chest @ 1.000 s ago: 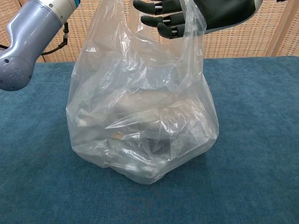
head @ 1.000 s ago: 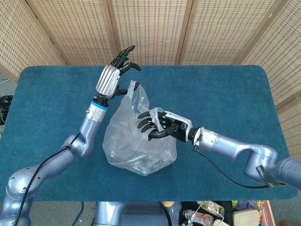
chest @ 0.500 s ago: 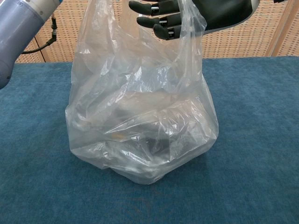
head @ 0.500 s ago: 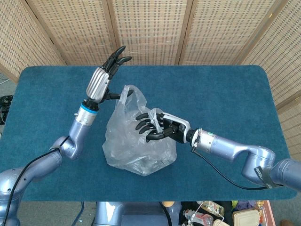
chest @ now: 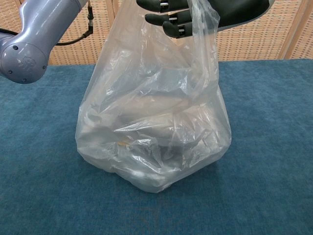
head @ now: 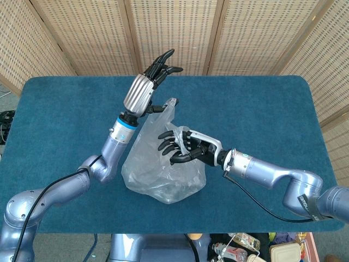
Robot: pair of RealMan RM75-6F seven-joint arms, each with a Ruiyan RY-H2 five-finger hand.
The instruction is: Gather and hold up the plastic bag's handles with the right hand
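Observation:
A clear plastic bag (head: 158,174) with dim contents stands on the blue table, and fills the chest view (chest: 151,137). My left hand (head: 143,90) is raised behind the bag, fingers stretched up. Its thumb is hooked through one handle (head: 168,106) and pulls it up and to the right. My right hand (head: 182,147) reaches in from the right at the bag's mouth, fingers apart and half curled. The other handle (chest: 204,29) loops around this hand (chest: 215,12) and hangs from it.
The blue table (head: 262,103) stretches wide on both sides of the bag. Woven folding screens (head: 174,33) stand behind its far edge. My left forearm (chest: 34,44) crosses the chest view's upper left. Boxes and clutter (head: 256,248) lie on the floor below the near edge.
My left hand swung left, then back to the right and toward the right hand, taking its handle along. The bag's top leaned with it. The right hand barely moved.

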